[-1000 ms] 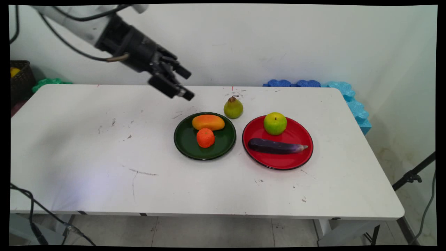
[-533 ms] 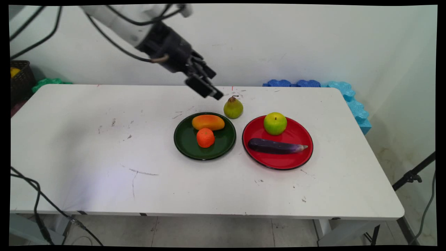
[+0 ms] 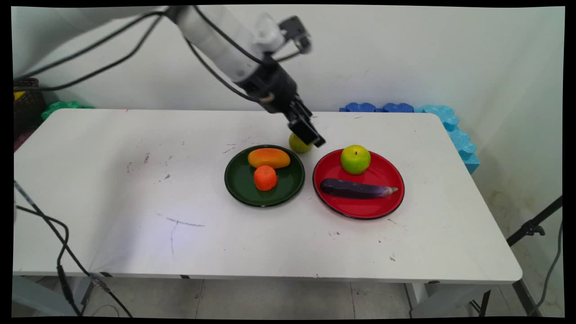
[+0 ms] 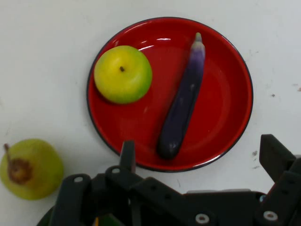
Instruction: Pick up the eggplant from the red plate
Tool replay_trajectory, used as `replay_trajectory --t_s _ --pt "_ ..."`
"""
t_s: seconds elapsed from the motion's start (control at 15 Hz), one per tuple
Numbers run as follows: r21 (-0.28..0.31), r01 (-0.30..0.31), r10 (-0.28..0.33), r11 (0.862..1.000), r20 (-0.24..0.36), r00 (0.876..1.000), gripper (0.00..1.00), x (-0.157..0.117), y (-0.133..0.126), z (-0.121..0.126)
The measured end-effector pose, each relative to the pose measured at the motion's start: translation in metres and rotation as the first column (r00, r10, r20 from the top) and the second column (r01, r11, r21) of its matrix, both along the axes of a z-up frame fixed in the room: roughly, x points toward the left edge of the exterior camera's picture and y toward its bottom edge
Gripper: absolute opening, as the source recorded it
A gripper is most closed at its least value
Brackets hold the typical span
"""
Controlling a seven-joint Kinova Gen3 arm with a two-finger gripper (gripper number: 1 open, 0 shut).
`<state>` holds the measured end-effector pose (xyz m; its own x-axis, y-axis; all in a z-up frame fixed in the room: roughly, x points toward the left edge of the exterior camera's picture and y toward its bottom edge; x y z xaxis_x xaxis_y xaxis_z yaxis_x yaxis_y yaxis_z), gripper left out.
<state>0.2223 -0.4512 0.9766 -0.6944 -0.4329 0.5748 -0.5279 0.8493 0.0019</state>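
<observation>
My gripper [image 3: 315, 138] hangs open above the table, just over the gap between the two plates, and holds nothing. It covers part of a green pear [image 3: 295, 145] standing on the table behind the plates. In the hand view the pear [image 4: 30, 167] lies at lower left, and the gripper [image 4: 198, 147] looks down on the red plate [image 4: 225, 94]. On that plate [image 3: 360, 208] lie a green apple [image 3: 355, 159] [image 4: 123, 74] and a purple eggplant [image 3: 357, 189] [image 4: 183, 101]. The dark green plate [image 3: 288, 185] carries a mango [image 3: 268, 158] and an orange [image 3: 265, 177].
Blue foam mats [image 3: 405, 108] lean at the table's back right corner. A dark basket [image 3: 24, 101] and something green [image 3: 63, 107] sit beyond the left end. Black cables [image 3: 58, 252] hang at the front left, and a tripod leg [image 3: 533, 227] stands at right.
The arm has swung right and down, from above the table's back middle to just over the pear. The fruit and plates have not moved.
</observation>
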Motion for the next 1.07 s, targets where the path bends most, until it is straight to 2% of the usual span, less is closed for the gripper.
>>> replay_trajectory --t_s 0.47,1.07 --pt "0.035 0.017 -0.019 0.999 0.041 0.999 1.00 -0.043 -0.026 -0.037" --pt "0.056 0.094 -0.098 0.994 0.076 0.992 1.00 -0.081 -0.051 -0.085"
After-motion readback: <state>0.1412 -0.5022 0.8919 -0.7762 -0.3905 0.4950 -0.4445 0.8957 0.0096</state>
